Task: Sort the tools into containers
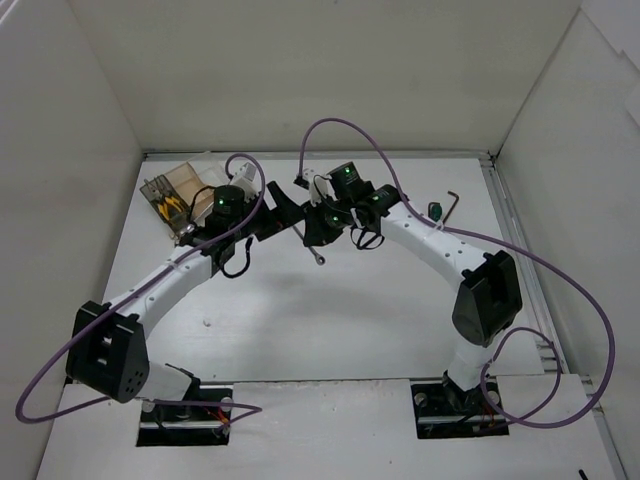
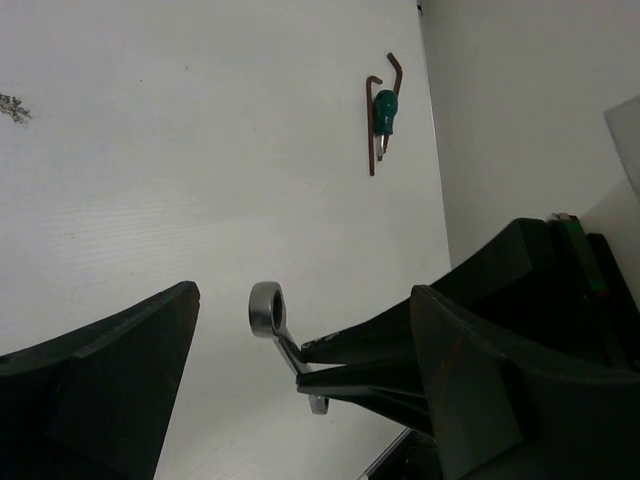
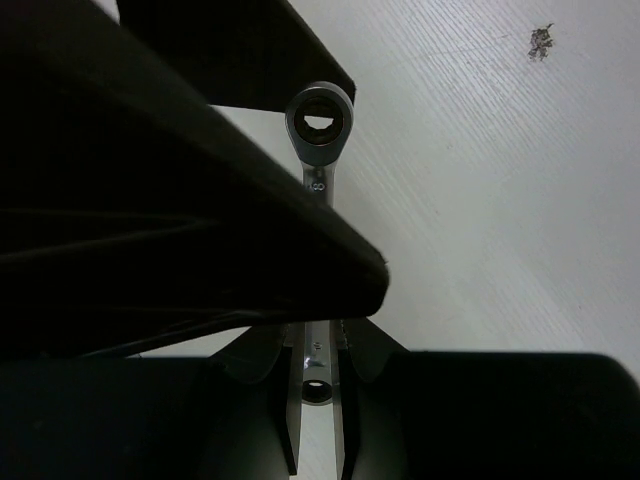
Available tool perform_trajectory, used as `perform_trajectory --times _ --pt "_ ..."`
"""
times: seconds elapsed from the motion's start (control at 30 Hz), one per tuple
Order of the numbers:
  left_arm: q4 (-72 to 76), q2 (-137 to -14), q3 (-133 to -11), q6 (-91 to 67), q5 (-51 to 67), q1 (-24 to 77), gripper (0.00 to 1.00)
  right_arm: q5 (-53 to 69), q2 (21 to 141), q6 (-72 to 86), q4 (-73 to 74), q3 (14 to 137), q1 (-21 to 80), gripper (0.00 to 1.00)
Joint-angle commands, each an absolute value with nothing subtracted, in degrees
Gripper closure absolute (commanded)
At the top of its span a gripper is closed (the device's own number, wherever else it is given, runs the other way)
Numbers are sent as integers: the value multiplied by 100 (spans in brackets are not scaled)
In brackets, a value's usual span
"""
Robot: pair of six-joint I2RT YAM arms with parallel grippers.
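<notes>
Item: silver ring wrench (image 3: 318,120), slim, all metal. Judged stiff, light, smooth-faced, and apt to pivot or slip in a narrow pinch. Location: over mid-table (image 1: 300,320), well apart from the organiser tray (image 1: 185,175) at far left; whether it touches the surface cannot be told. Holder: right gripper (image 3: 315,350), jaws pinching the flat shank below the ring. Left gripper (image 2: 305,300): jaws spread wide, one finger either side of the ring end, neither touching. Suggested hold: across the flat faces of the shank. Also present: yellow-handled pliers (image 1: 170,207) in the tray; green-handled screwdriver (image 2: 385,108) and hex key (image 2: 372,140), lying together at far right.
</notes>
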State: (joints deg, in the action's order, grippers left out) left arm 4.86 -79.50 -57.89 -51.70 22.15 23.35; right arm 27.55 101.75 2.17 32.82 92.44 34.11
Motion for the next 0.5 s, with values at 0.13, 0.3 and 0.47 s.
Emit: perform_trajectory --times 0.13,0.3,0.47 --pt "1028 -8156 -6144 -5344 2180 2504 41 2962 9624 316 2909 9378 3472 100" --pt "1046 -8078 -6144 -5256 2136 2505 93 2953 9554 343 2892 9325 3489 100" --pt "949 -7990 -6240 -5010 2197 2505 100 2734 9475 396 2892 9255 3489 83"
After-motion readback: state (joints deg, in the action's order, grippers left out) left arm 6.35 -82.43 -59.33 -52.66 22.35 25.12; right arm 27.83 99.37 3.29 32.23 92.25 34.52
